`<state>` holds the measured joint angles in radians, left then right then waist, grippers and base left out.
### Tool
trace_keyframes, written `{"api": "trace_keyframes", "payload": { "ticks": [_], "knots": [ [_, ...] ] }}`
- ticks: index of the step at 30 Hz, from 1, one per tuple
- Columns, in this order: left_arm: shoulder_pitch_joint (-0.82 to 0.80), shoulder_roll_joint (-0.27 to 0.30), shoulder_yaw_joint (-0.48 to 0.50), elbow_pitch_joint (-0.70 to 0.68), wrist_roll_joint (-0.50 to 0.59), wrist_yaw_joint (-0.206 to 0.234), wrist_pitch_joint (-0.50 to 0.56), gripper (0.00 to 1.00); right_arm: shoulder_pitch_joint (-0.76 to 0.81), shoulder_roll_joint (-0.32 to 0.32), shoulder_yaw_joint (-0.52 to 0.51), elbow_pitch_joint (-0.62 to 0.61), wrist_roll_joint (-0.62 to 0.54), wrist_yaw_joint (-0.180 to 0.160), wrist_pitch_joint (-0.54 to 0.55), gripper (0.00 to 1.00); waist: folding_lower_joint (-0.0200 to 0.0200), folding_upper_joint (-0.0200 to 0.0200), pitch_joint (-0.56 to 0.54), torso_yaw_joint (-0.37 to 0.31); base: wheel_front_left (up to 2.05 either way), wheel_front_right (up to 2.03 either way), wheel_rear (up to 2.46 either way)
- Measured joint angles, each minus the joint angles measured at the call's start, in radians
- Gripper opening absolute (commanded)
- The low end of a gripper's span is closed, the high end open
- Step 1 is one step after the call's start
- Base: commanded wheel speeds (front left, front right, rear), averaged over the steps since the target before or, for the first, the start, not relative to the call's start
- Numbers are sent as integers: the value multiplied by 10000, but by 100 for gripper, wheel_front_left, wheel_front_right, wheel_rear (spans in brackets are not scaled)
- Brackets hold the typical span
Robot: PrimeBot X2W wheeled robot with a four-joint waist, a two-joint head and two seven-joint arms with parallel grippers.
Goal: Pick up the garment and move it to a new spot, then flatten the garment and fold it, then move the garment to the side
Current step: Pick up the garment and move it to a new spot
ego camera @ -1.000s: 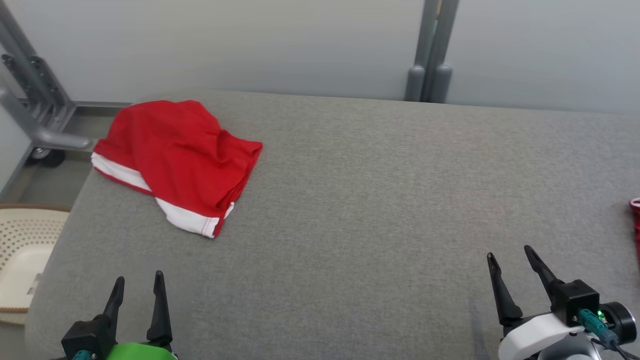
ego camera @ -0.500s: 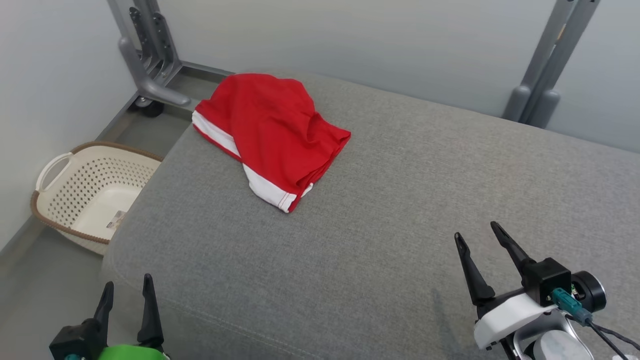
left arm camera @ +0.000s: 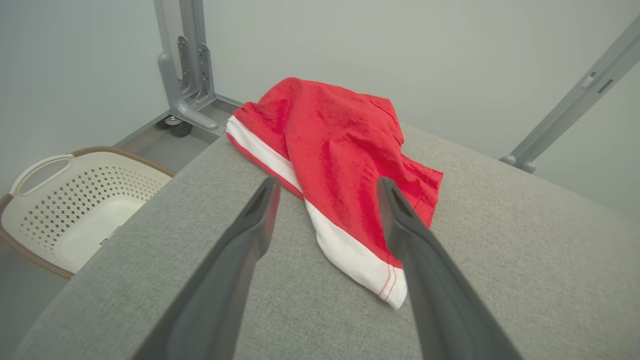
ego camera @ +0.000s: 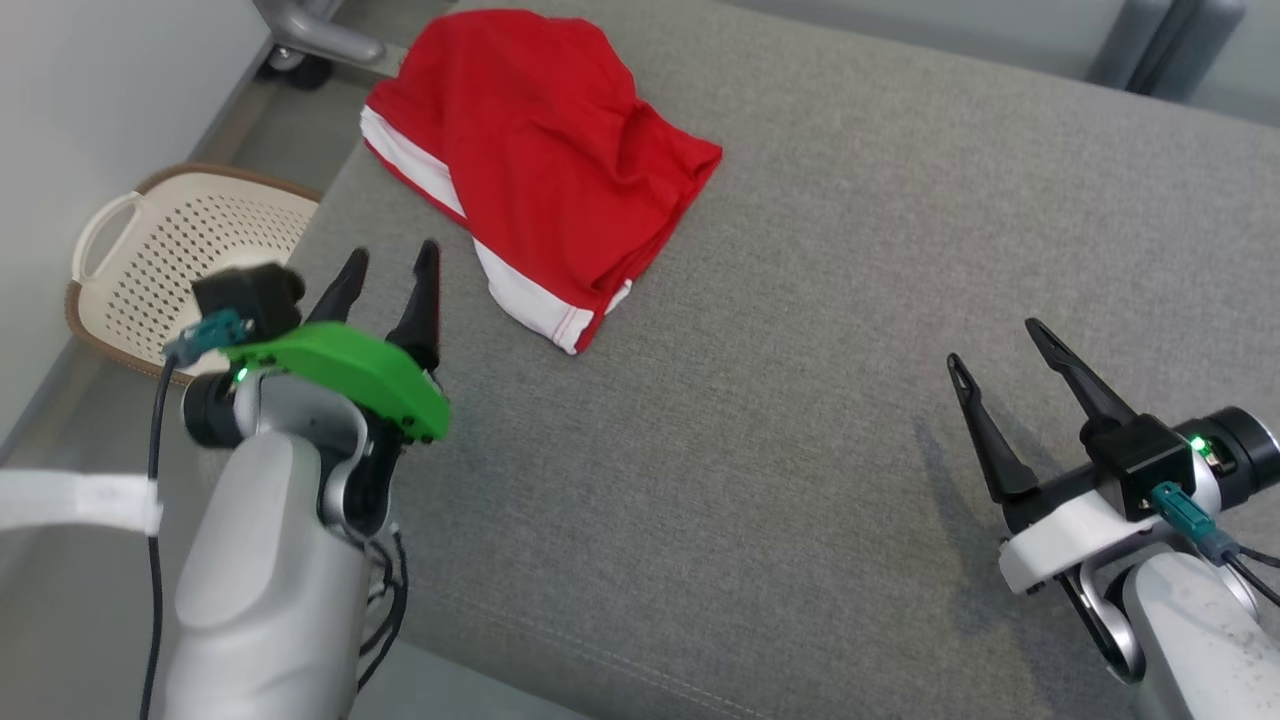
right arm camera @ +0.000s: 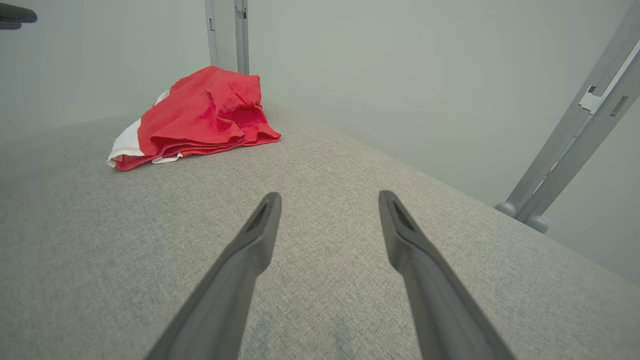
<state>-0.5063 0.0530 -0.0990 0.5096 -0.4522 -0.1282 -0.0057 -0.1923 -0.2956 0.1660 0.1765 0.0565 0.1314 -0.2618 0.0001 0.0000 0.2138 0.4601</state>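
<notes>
the red garment (ego camera: 560,170), white-banded and crumpled, is lying at the far left corner of the grey woven cushion (ego camera: 800,300). the left gripper (ego camera: 394,250), spread wide and empty, has come up from the near edge and is pointing at it. the right gripper (ego camera: 994,343) is hovering wide and empty, well apart. a perforated cream basket (ego camera: 150,260) is sitting beside the cushion.

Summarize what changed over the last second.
View shifted: the head camera swung left and down. The left gripper rose and reached forward toward the red garment, open, not touching. The right gripper stayed low at right, open. Garment lies crumpled as before; nothing grasped.
</notes>
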Motion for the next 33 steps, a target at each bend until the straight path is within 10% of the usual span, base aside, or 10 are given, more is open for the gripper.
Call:
{"api": "trace_keyframes", "payload": {
  "ticks": [17, 19, 33],
  "knots": [
    [-3225, 579, -1108, 4345, -2339, -38, 1106, 100, -597, -238, 368, -652, -67, 0, -10, 100, 1, 1, 2692, -1516, 0, 0, 0],
    [-3407, 665, -1258, 4667, -2345, -36, 1053, 0, -599, -213, 314, -706, -67, 0, -12, 100, 1, 1, 2817, -1681, 0, 0, 0],
    [-3465, 570, -4082, 2581, -3016, -6, 1083, 0, -405, 458, 311, -479, 54, 0, -10, 100, 1, 0, 2157, -1914, 0, 0, 0]
  ]
}}
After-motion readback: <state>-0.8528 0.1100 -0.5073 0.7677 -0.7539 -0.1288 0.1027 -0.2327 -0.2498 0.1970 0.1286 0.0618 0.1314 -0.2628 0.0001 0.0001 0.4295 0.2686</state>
